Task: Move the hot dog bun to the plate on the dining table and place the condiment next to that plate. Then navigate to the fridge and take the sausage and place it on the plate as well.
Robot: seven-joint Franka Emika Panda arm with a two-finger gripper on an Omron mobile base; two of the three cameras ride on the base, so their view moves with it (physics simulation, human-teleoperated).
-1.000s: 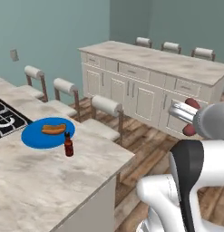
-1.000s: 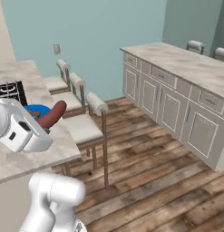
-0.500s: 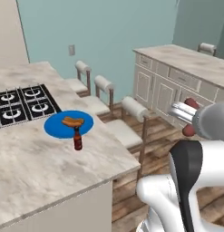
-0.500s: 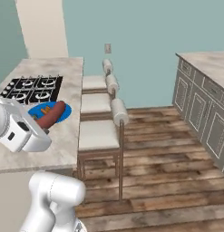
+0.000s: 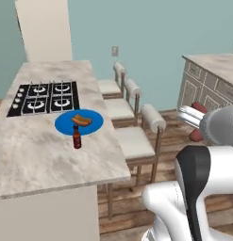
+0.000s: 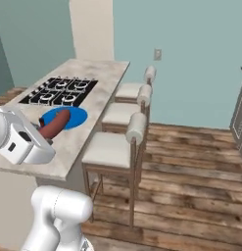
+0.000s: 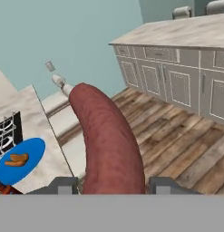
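Base swung round since a second ago, dining table [image 5: 52, 164] now square ahead. Gripper [image 7: 111, 185] clamped on sausage [image 7: 109, 140], carried off the table's right edge. Bun [image 5: 81, 120] on plate [image 5: 95, 126] mid-table, condiment [image 5: 77, 137] beside it. Only delivery left.

Landmark: plate [image 5: 79, 122], on counter [image 5: 37, 160]. Bun [image 5: 81, 120] lies on plate. Condiment bottle [image 5: 77, 137] stands upright at plate's near edge, touching or just beside it. Cooktop [image 5: 45, 96] just behind plate, set in counter. Three stools [image 5: 137, 136] in a row along counter edge, to the right of plate. Sausage [image 7: 109, 140] sits betw. end effector [image 7: 114, 185] tips, in the air, near side & right of plate, not over it. 2nd counter [image 7: 186, 31] w/ cabinets well apart, across the floor.
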